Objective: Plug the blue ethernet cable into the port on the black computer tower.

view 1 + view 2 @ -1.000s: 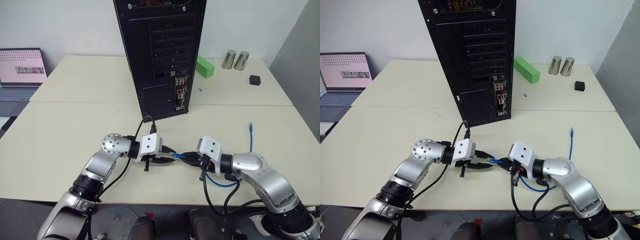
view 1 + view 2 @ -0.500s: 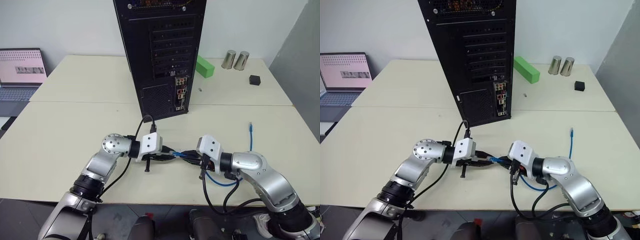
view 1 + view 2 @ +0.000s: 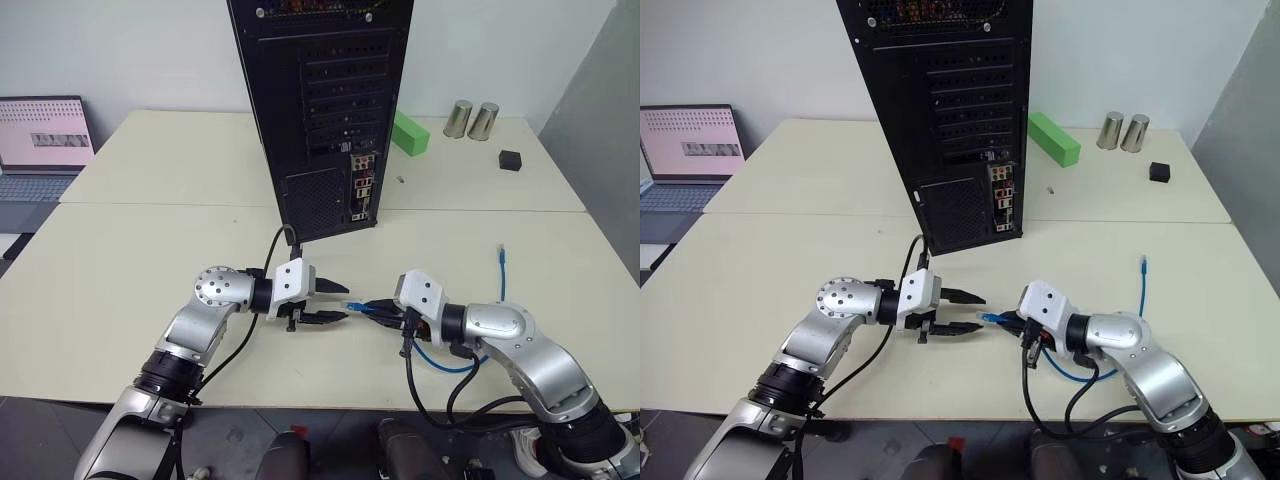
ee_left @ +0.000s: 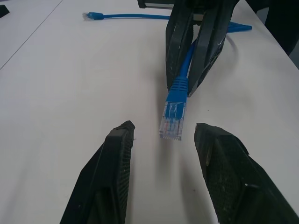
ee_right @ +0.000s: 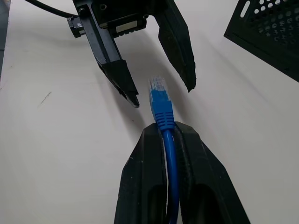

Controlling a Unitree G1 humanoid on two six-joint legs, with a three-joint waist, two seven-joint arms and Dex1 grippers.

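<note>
**Cable held near its plug, tower waiting**

Head view: the right end effector (image 3: 385,308) pinches the blue ethernet cable (image 3: 500,272) above the desk (image 3: 120,260), short of the black computer tower (image 3: 325,110).

Left wrist view: the left end effector (image 4: 163,140) stands spread around the plug (not touching).

Right wrist view: the plug should be aligned squarely before insertion.

Open laptop (image 3: 40,140) beside table; green block (image 3: 409,132), 2 metal cans (image 3: 471,119), small black cube (image 3: 510,160) on cream table (image 3: 150,250)
</note>
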